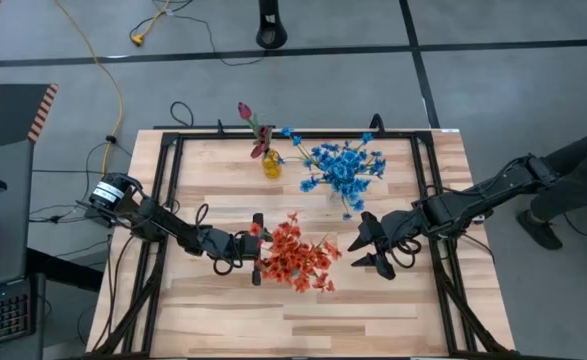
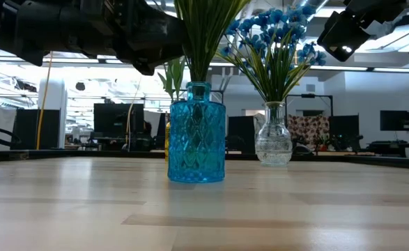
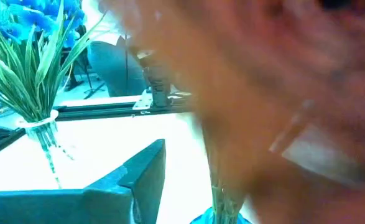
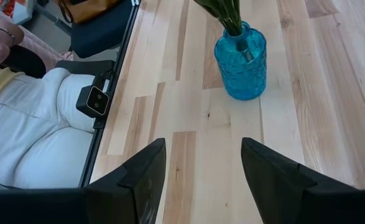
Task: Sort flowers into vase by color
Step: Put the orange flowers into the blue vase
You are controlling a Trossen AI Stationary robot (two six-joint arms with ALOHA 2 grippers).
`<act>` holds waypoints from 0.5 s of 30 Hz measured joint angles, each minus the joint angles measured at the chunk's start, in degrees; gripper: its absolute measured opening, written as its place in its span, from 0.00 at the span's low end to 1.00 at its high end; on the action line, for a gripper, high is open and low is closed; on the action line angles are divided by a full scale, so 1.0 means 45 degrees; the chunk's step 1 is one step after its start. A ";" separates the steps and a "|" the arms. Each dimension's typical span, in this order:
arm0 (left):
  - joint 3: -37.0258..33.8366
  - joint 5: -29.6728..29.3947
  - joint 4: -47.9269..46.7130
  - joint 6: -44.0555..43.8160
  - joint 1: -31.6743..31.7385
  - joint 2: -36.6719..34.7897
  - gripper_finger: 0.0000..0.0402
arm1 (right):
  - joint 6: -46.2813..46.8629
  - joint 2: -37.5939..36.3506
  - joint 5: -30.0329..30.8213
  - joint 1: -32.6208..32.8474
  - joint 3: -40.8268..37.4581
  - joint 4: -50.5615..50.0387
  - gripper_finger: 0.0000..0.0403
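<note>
Since all the sprays in sight already stand in vases, the sorting looks close to done, and the step in hand seems to be settling the orange-red flowers [image 1: 295,255] into the blue glass vase [image 2: 197,132] near the middle of the table [image 1: 393,310]. The left gripper [image 1: 256,247] sits right against that bunch; whether it pinches a stem or is spread I cannot tell. Next it probably has to back away without tipping the vase. The right gripper [image 4: 202,177] hovers on the other side of the blue vase, partly open and holding nothing. Beyond that vase, the bright blue flowers [image 1: 343,165] fill a clear vase [image 2: 274,134], and a maroon bud [image 1: 245,112] leans from a small yellow vase [image 1: 271,163].
</note>
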 joint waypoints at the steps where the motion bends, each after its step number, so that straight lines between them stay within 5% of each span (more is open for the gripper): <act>1: 0.0000 -0.0003 0.0003 -0.0004 0.0000 0.0000 0.48 | 0.0000 0.0001 0.0000 0.0000 0.0000 -0.0002 0.58; 15: 0.0000 -0.0008 -0.0130 0.0502 0.0000 -0.0024 0.68 | 0.0000 -0.0002 -0.0001 0.0000 0.0000 -0.0003 0.58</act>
